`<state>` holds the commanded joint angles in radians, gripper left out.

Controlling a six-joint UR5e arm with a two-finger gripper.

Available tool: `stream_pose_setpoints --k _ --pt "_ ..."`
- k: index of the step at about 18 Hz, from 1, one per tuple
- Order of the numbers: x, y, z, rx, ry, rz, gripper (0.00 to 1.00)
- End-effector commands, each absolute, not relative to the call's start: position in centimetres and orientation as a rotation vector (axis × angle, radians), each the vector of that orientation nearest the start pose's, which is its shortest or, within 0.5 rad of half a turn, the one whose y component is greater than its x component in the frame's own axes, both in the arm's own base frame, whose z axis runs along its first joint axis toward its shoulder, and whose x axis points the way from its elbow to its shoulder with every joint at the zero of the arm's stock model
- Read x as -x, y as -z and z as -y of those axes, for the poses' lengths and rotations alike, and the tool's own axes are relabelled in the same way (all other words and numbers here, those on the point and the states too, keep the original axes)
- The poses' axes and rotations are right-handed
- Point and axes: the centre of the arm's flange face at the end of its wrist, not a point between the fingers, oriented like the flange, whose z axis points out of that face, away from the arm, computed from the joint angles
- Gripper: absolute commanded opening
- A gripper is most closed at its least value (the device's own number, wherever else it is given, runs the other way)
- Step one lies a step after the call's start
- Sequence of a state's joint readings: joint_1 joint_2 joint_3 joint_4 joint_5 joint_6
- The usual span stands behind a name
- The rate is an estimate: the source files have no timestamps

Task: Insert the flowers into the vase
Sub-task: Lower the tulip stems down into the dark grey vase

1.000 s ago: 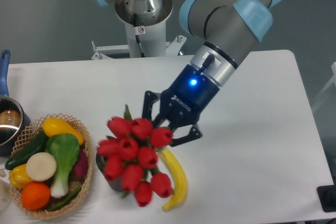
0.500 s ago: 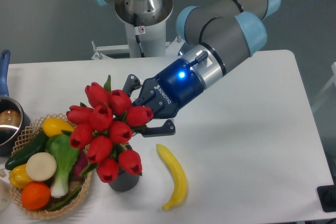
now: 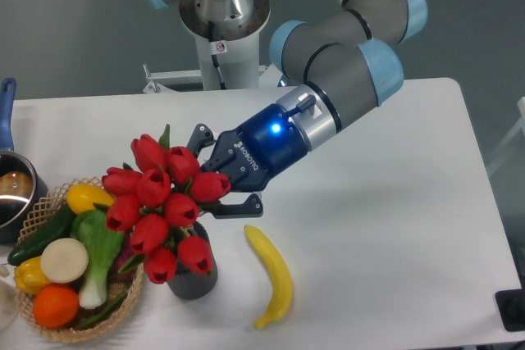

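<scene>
Insertion step: your gripper [image 3: 215, 176] jaws are closed around the flowers [image 3: 160, 205] above the vase [image 3: 192, 277]. Lower the stems before releasing.

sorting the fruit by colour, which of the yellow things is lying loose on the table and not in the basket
The banana: it lies alone on the white table, right of the vase. The two other yellow pieces sit inside the wicker basket.
</scene>
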<state>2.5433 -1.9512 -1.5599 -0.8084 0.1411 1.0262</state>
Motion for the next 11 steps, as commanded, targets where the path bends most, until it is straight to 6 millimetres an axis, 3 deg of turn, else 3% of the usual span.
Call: stream_pose_setpoints --k 5,11 --pt "36.7 -39.4 -53.2 1.702 0.526 -0.351 0.08" --pt "36.2 -36.0 -53.0 1.707 0.518 -0.377 0.12"
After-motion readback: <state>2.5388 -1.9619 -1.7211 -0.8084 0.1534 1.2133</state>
